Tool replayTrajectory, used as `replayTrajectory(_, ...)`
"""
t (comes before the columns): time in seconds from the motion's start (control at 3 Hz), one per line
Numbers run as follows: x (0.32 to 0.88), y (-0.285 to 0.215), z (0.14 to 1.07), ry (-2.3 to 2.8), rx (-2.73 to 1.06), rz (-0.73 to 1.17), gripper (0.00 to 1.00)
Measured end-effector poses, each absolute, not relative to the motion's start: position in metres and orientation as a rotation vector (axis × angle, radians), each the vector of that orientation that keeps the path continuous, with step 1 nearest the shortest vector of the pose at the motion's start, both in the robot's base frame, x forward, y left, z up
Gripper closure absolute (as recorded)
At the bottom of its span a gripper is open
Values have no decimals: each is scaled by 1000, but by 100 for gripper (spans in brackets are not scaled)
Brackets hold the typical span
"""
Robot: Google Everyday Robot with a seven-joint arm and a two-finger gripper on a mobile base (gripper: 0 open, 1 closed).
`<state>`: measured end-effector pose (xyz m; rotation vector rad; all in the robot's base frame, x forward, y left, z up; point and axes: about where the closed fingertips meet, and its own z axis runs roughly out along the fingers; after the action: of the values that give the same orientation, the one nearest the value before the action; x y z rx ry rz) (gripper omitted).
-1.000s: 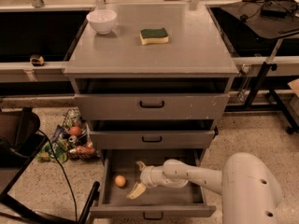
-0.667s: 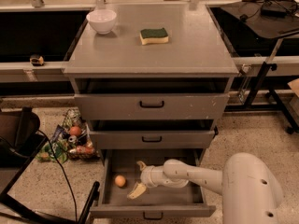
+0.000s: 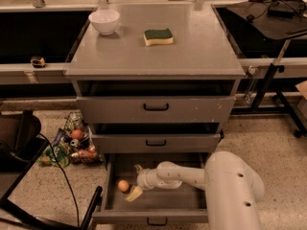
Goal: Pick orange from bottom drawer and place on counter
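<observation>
The orange is a small, smooth, round ball with an even pale orange skin, clearly smaller than the sponge up above. It lies on the floor of the bottom drawer, which is pulled well out from under the front edge of the tabletop. The fruit sits in the left half of the drawer, below the left part of the tabletop's front edge, apart from the drawer's left wall. The pincer is down inside the same drawer, just to the right of the orange, at the end of a pale arm that reaches in from the right. Its two cream fingers are spread apart, one pointing towards the back of the drawer and one towards its front, with the gap facing the orange. The lower finger lies just beside the fruit, and whether it touches cannot be told; nothing is held. On the tabletop, a white bowl stands near the back left corner, and the green-topped yellow sponge lies towards the back edge near the middle. The two shallower drawers above stand slightly out. A basket of colourful clutter sits on the floor left of the cabinet.
</observation>
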<state>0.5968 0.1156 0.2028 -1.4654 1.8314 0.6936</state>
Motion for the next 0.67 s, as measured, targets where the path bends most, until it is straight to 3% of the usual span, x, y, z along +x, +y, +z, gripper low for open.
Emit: replayTrajectory(0.67,607,148,164,1820,-1497,671,0)
